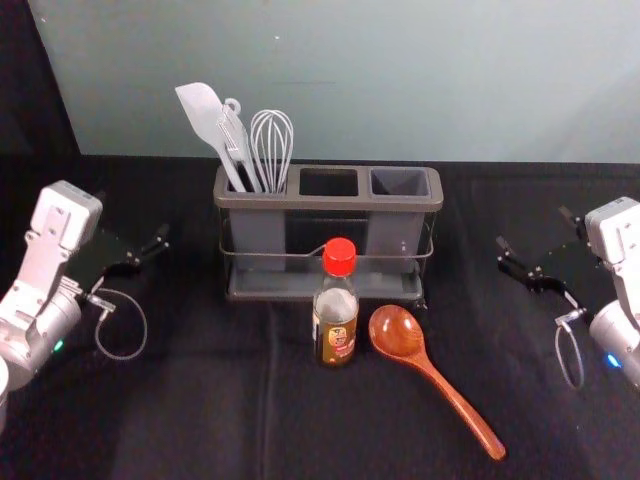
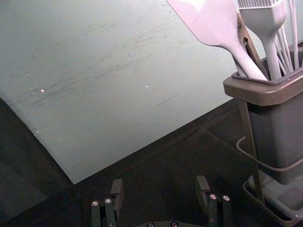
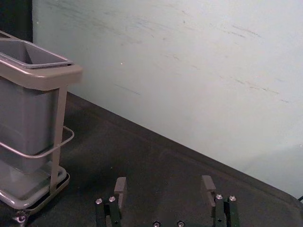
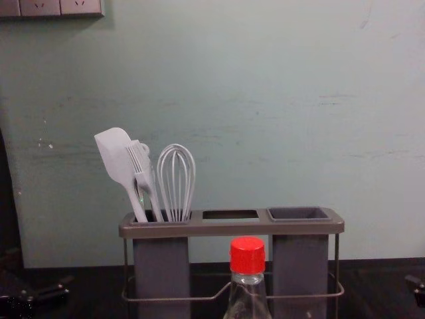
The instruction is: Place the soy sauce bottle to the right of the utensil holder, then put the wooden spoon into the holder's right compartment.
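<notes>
Currently, you are looking at the following items, listed by their place around the utensil holder.

Soy sauce bottle, 1, red cap: standing upright in front of the holder, near it, slightly right of its middle.

Wooden spoon, 1: lying on the black cloth in front of the holder's right part. Its bowl is resting just beside the bottle, and its handle is slanting away from the holder, towards you and to the right.

Holder openings, 3: the left is carrying 1 spatula, 1 brush and 1 whisk, all leaning or standing with their heads up; the right compartment is standing open at the top.

Left gripper, 1: hovering well apart from the holder, on its left side. In its wrist view, your left gripper is keeping its 2 fingers spread wide, holding nothing.

Right gripper, 1: hovering to the right of the holder, apart from it. In its wrist view, your right gripper is showing 2 fingers spread wide, gripping nothing.
</notes>
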Controlling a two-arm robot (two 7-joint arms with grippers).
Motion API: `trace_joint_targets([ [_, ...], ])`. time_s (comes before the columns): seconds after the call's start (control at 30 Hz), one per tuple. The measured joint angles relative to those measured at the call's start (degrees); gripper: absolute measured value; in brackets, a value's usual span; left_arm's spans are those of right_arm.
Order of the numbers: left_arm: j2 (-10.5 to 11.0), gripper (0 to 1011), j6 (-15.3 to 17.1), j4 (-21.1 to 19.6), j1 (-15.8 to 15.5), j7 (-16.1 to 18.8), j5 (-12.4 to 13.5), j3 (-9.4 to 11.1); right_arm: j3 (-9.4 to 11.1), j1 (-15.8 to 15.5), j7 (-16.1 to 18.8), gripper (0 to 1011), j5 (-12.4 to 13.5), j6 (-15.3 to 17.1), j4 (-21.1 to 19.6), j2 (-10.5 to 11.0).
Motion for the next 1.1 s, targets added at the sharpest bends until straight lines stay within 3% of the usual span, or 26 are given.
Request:
trace_joint_targets([
  [1.1, 0.0, 1005, 0.0, 0.0, 0.0, 0.0, 0.0, 0.0, 0.0, 0.0, 0.0, 1002, 0.0, 0.0, 0.0, 0.0],
])
